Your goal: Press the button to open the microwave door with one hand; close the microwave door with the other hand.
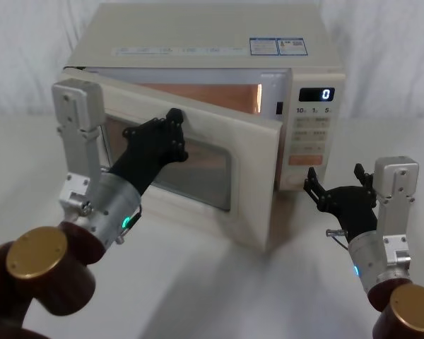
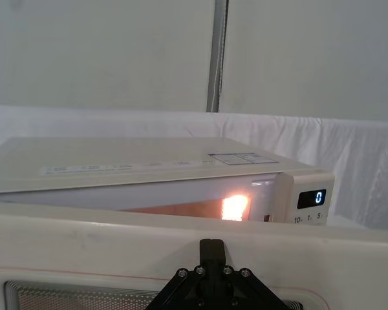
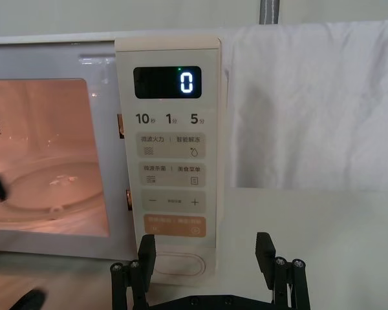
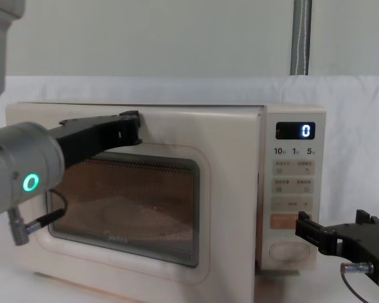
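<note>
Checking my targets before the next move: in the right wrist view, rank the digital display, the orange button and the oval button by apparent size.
1. Digital display: clearly the largest.
2. Orange button: smaller than the display.
3. Oval button: looks smallest, but the right gripper hides part of it, so unsure.

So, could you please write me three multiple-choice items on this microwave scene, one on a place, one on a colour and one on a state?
1. Where is the left claw?
A. at the upper edge of the microwave door
B. on the button
C. on top of the microwave

2. What colour is the right arm's ring light?
A. green
B. red
C. blue

3. How does the microwave door stand?
A. fully shut
B. partly open
C. taken off

Answers:
1 A, its black fingers rest at the door's top in the head view.
2 C, a blue glow shows on the wrist behind the right claw.
3 B, the door swings out from the cavity, whose lit inside shows beside the button.
</note>
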